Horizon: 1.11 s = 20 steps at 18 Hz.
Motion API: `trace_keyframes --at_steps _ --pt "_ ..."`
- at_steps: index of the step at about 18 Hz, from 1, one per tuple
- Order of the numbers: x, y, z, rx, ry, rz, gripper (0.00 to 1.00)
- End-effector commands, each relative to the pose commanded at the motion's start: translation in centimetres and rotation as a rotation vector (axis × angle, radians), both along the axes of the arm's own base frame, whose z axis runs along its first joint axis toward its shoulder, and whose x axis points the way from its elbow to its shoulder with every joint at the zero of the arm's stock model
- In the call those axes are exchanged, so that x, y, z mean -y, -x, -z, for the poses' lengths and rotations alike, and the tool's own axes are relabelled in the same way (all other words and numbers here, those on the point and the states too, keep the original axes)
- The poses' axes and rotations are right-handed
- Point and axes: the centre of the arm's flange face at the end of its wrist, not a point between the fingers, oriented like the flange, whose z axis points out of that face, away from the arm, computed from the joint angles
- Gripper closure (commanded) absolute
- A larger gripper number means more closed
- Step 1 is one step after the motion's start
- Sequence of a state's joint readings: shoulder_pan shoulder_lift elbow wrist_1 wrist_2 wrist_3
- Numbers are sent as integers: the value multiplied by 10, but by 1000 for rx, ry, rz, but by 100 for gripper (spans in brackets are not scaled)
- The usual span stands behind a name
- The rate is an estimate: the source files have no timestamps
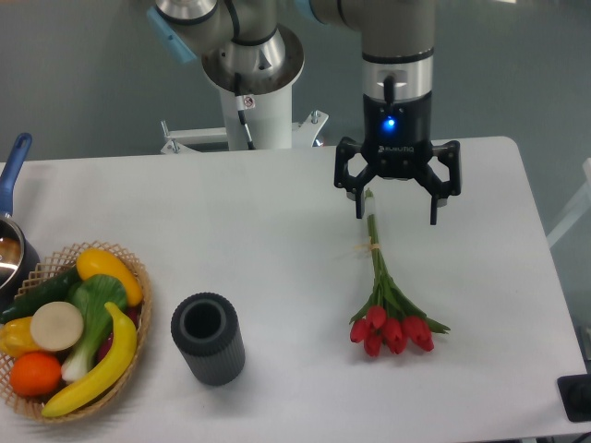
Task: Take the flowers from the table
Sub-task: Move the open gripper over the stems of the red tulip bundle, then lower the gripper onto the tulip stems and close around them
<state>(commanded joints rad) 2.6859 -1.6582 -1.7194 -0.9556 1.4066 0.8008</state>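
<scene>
Your end effector (396, 216) hangs with fingers spread over the flowers (383, 295) (stem tips, at 12 o'clock); closing there risks thin stems slipping out.
</scene>
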Motion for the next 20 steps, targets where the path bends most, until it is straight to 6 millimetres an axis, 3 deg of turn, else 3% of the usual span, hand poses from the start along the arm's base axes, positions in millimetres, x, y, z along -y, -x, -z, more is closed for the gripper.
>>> trace_keyframes --at_steps 5,11,20 --pt "37 19 42 107 46 -75 0" --pt "33 44 110 222 97 -73 0" --pt "21 65 182 326 141 -63 0"
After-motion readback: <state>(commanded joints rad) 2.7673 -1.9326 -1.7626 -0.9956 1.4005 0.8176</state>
